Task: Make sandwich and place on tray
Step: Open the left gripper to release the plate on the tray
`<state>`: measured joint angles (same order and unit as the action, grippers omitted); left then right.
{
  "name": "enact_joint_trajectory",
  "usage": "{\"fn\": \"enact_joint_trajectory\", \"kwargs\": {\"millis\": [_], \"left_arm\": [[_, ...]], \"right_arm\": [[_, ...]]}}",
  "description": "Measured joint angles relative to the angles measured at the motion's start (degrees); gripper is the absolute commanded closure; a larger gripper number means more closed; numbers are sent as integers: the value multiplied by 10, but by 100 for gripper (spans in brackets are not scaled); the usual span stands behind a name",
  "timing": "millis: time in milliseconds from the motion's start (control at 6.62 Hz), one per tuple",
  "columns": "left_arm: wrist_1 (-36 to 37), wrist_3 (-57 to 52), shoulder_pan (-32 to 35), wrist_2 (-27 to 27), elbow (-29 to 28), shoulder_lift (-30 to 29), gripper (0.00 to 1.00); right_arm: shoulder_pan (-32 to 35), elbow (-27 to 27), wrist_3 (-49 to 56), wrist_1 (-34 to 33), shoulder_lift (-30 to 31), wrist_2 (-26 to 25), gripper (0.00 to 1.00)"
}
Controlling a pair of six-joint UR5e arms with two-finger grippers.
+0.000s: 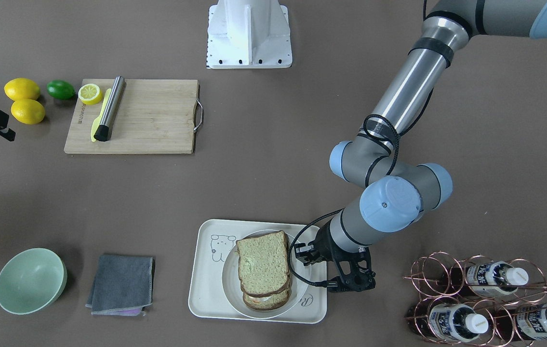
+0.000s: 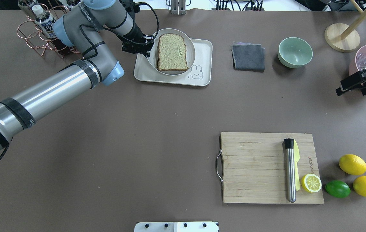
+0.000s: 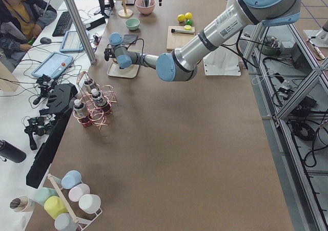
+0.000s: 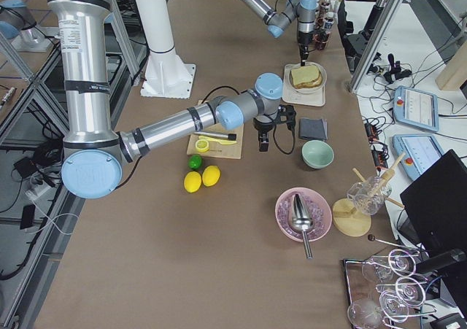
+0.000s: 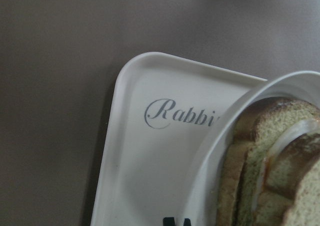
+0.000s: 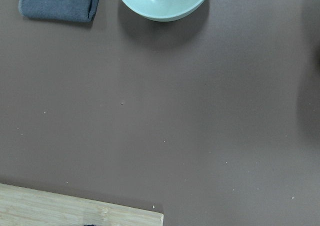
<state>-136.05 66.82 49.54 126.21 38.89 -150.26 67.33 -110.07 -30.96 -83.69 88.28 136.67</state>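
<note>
The sandwich [image 1: 263, 265], two brown bread slices with a white egg layer between them [image 5: 292, 136], lies on a round white plate [image 1: 227, 289]. The plate stands on the cream tray [image 1: 206, 289] with the bear drawing. The plate [image 2: 192, 48], tray [image 2: 203, 48] and sandwich [image 2: 171, 51] also show in the overhead view. My left gripper [image 2: 144, 52] is at the plate's rim, over the tray's "Rabbit" corner [image 5: 140, 161]. Its fingertips [image 5: 175, 221] stand close together. My right gripper [image 2: 350, 92] is open and empty over the table, far from the tray.
A wooden cutting board [image 2: 253, 167] holds a steel bar, a yellow knife and a lemon half; two lemons and a lime lie beside it. A green bowl [image 2: 295, 51] and grey cloth [image 2: 248, 57] sit right of the tray. A copper bottle rack [image 2: 41, 29] stands behind my left arm.
</note>
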Motion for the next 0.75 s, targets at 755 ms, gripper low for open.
{"fn": "enact_joint_trajectory", "kwargs": {"millis": [755], "left_arm": [[-4, 18, -1, -14, 19, 2, 21]], "right_arm": [[1, -2, 0, 0, -1, 6, 0]]}}
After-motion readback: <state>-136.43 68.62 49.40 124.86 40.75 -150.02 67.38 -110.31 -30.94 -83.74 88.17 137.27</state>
